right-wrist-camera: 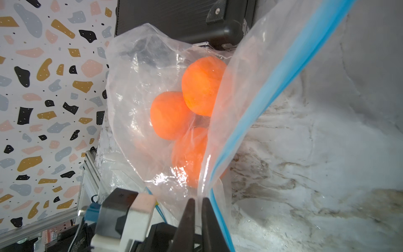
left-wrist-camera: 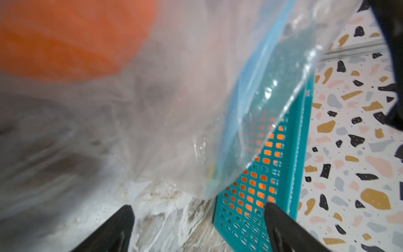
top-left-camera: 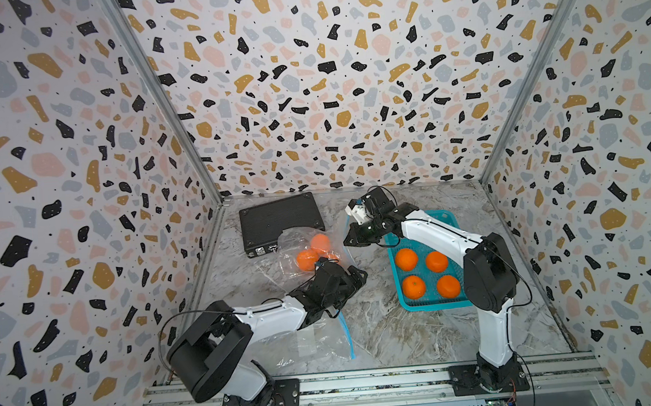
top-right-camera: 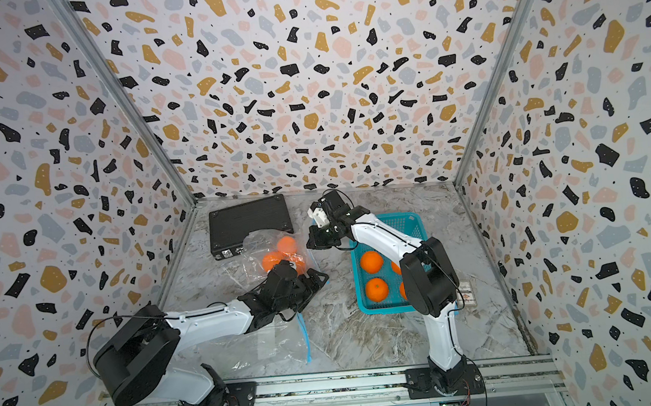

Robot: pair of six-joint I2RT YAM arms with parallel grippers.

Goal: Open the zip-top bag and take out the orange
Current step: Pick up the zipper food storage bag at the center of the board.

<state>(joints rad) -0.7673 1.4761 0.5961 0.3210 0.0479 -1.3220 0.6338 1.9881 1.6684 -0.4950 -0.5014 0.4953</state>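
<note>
the clear, thin-film zip-top bag point(right-wrist-camera: 139, 87) lies crumpled on the grey marbled worktop point(top-left-camera: 383, 325), just to the left of the teal perforated plastic basket point(top-left-camera: 446, 219). inside the bag sit three round, matte-skinned oranges point(right-wrist-camera: 201, 85), bunched together and touching, at the end of the bag farthest from the basket.

the right claw point(right-wrist-camera: 197, 199) is clenched on the film at the bag's mouth, right beside the blue zip strip point(right-wrist-camera: 272, 87), and holds that lip raised off the worktop near the basket. the left claw point(left-wrist-camera: 198, 207) is released, its jaws spread wide with nothing between them, low between the bag and the basket. one orange looms close and blurred in the left wrist view.

we judge the film to be light, limp and slippery, with no shape of its own. the zip strip is the stiffer edge, so a pinch close to it is the surest hold. the mouth looks parted, but we cannot tell how wide.

the oranges should be firm, fairly weighty and apt to roll. we would grip one across its widest part, gently enough not to bruise it, and watch that no film gets trapped against the skin.
</note>
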